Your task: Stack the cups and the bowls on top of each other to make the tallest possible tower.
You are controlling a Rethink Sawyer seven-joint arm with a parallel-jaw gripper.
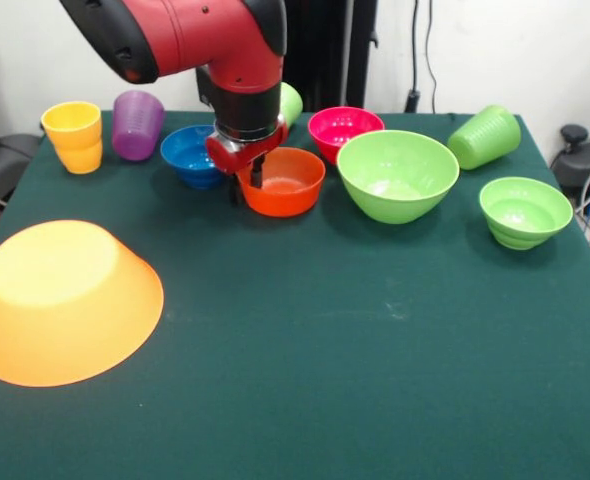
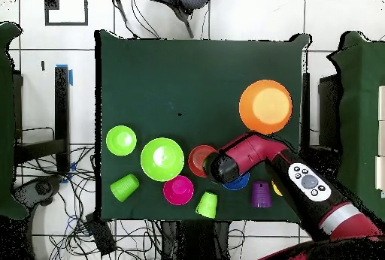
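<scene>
On the green table the huge orange bowl lies upside down, near the front view's left edge, well apart from the rest. Next in size, the large light green bowl sits upright between the red-orange bowl and the small green bowl. Behind stand the pink bowl and blue bowl — then the yellow cup, purple cup, and a tipped green cup. The gripper reaches down at the red-orange bowl's rim — whether it pinches, I cannot tell.
</scene>
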